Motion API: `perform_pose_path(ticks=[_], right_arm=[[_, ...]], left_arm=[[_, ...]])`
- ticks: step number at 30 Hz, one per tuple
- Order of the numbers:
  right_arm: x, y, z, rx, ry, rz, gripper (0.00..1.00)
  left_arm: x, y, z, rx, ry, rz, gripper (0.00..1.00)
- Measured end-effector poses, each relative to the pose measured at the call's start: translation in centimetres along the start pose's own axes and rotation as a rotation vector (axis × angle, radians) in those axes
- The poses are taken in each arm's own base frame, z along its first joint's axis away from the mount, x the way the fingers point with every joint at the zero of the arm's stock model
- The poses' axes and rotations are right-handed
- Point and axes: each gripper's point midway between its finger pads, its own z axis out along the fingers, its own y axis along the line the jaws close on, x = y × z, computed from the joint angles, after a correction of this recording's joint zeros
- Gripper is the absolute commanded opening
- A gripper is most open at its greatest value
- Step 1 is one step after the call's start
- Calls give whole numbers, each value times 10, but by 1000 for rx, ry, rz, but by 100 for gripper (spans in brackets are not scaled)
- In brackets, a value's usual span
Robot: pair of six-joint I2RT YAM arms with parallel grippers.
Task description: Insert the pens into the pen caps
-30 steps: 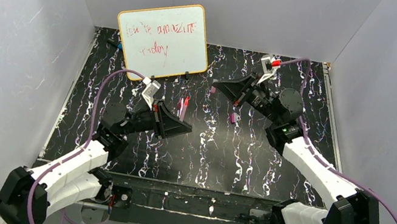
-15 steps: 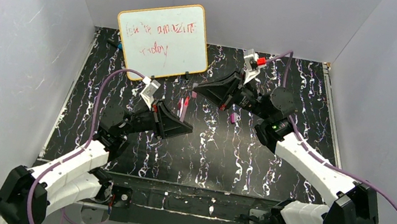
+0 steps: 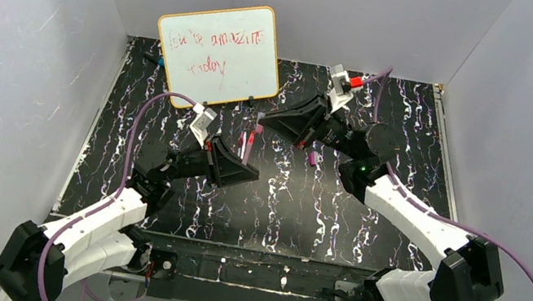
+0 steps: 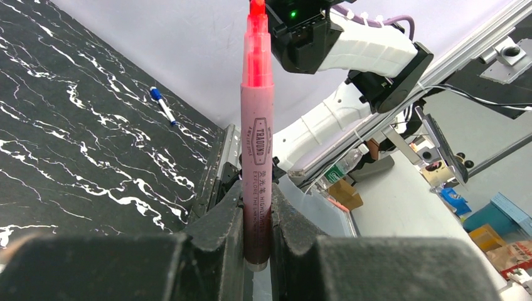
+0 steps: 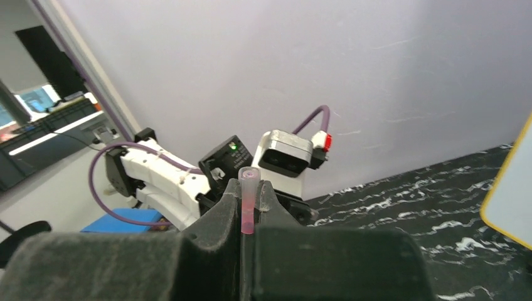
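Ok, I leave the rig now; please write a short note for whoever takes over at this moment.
Left gripper: shut on the pink-red pen, tip bare.
Right gripper: shut on a pink cap, open end outward.
Done: both are lifted and close together.
Left: push pen into cap, then handle the magenta piece lying on the table.

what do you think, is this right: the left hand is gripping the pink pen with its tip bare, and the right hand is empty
One thing is wrong: the right hand is not empty. The right wrist view shows it shut on a small pink pen cap. The rest stands: the left hand grips the pink pen with its tip bare.
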Motion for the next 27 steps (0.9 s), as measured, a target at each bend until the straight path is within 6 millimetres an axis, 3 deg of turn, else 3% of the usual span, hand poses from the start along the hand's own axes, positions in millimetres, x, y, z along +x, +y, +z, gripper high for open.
perform_pose_path(ticks=[10,14,23,27], right_arm=[[-7,30,1,-182,-35,80,1],[-4,34,-2,-226,-52,115,1],[24,-8,-2,-185,-9,392,1],[30,-22,-4,-156,3,452,1]], left_arm=[[1,-3,0,13,10,5,0],[-2,-8,1,27,14,12,0],[-11,-34,5,105,30,59,0],[-6,-40,4,135,58,68,0]])
